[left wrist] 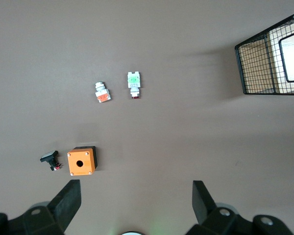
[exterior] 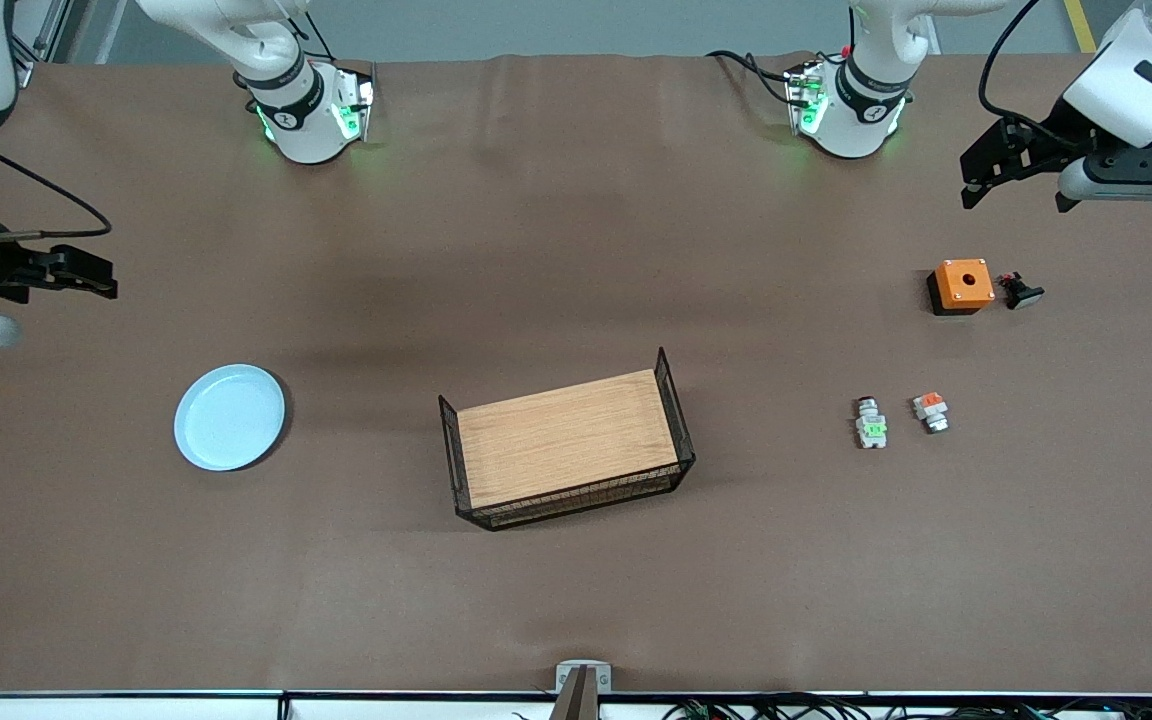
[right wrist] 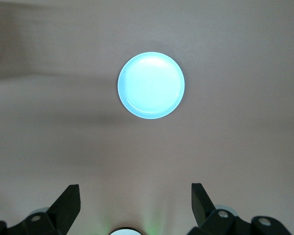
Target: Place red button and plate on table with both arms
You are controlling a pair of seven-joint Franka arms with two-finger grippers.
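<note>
Currently both my left fingers (left wrist: 137, 208) and right fingers (right wrist: 134, 205) hang apart, empty; risk: grabbing orange-topped piece (exterior: 931, 410) just beside red button (exterior: 871, 422); plate (exterior: 230, 416) rim slipping.

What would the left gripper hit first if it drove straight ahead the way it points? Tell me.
Probably only bare table. The left gripper, jaws open, points down at brown surface beside the orange box; the box sits off its line, toward one jaw. Height above the table is unclear, so treat this as likely, not certain.
</note>
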